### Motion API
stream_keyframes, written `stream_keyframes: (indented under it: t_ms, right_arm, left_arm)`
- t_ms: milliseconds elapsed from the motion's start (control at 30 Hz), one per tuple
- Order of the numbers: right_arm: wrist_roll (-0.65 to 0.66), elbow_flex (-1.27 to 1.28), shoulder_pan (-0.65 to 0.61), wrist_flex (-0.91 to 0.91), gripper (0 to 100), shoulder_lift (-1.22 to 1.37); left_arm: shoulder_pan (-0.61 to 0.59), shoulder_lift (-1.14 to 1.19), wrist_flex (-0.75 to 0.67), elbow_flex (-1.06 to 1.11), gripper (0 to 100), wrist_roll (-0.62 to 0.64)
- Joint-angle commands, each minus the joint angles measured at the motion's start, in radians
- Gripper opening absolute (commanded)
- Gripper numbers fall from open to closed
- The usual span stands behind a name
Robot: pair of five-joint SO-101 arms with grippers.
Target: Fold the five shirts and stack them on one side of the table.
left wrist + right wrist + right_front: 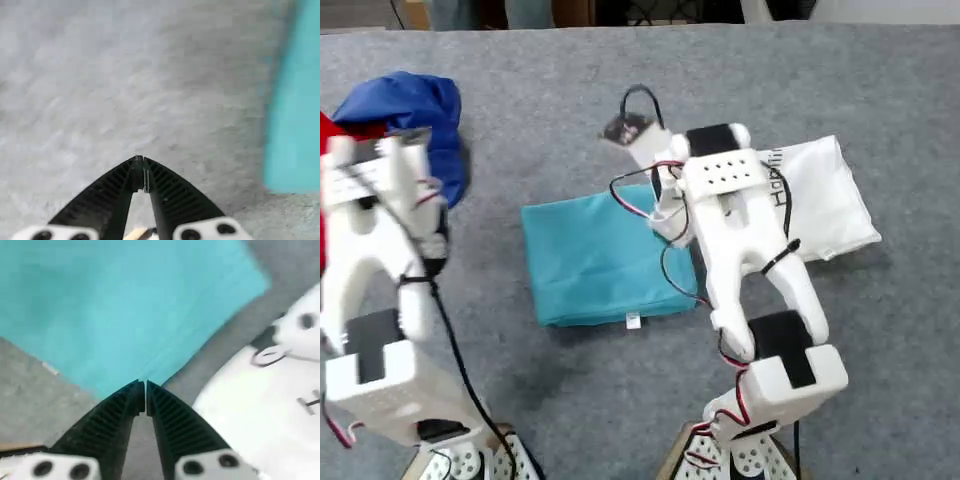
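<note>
A folded teal shirt lies flat in the middle of the grey table. To its right lies a folded white shirt with dark print. A crumpled blue shirt sits at the far left, with a bit of red cloth beside it at the edge. My right gripper is shut with nothing in it, hovering at the teal shirt's edge, close to the white shirt. My left gripper is shut and empty over bare table, with the teal shirt off to one side.
The grey felt table has open room along the back and at the front between the arm bases. The right arm stretches over the gap between the teal and white shirts. The left arm stands near the blue shirt.
</note>
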Motion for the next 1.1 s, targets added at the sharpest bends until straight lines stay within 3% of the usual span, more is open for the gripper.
stream_keyframes:
  t_ms: [0, 167, 333, 467, 633, 900, 1067]
  right_arm:
    - [0.0, -0.102, -0.014, -0.061, 1.5, -0.013]
    - [-0.002, -0.13, -0.012, -0.195, 1.5, 0.157]
    - [-0.002, -0.205, 0.006, -0.204, 1.5, 0.326]
    - [-0.04, -0.283, 0.009, -0.117, 1.5, 0.36]
    - [-0.041, -0.306, 0.035, -0.114, 1.5, 0.361]
    - [-0.043, -0.303, 0.064, -0.135, 1.5, 0.403]
    - [-0.08, -0.386, 0.071, 0.015, 1.5, 0.286]
  left_arm:
    - [0.163, -0.031, -0.041, -0.061, 3, 0.066]
    - [0.317, 0.015, -0.209, -0.085, 3, 0.155]
    - [0.39, 0.12, -0.324, -0.088, 3, 0.269]
    - [0.375, 0.204, -0.391, -0.079, 3, 0.342]
    - [0.306, 0.319, -0.462, -0.088, 3, 0.347]
    - [0.298, 0.261, -0.465, -0.085, 3, 0.344]
    - [0.294, 0.129, -0.41, -0.088, 3, 0.344]
